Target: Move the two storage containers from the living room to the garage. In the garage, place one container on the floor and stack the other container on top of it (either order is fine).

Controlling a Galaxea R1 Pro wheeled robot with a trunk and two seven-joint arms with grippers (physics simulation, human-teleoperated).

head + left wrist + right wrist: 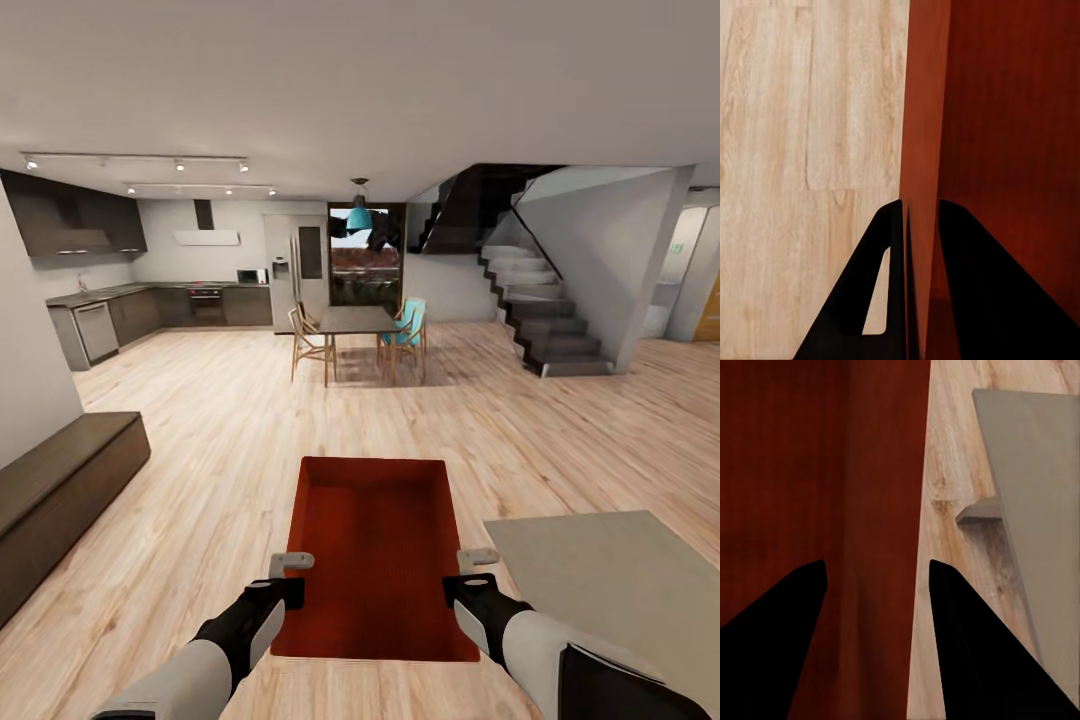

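Storage container point(375, 550), orange-red, open-topped, rectangular, carried out in front of the trunk above the light plank floor point(200, 440) of the living room. One bin in sight.

Left gripper point(290, 578): the left wrist view has the bin's long side wall point(921, 135) running straight down between the two dark fingers point(967, 300), one outside, one inside the bin. Gap next to nothing; fingers closed on the wall.

Right gripper point(470, 575): the right wrist view shows the opposite wall point(889, 510) between the fingers point(772, 637), but daylight on both sides. These sit wider. Whether they truly pinch the wall or merely straddle it, cannot tell.

Handling, as judgement: empty thin-walled plastic, so light; the walls are stiff enough to be held by their edges but likely to flex a little. Smooth, faintly ribbed surface, sloped walls: a pinch could slide upward off the rim if loose. Not fragile. Best hold is what is in use, both long walls, opposite each other, about midway along; both ends overhang, so keep it level.

Grey low table point(600, 560) just beside the right fingers; dark bench point(60, 480) well off beyond the left ones.
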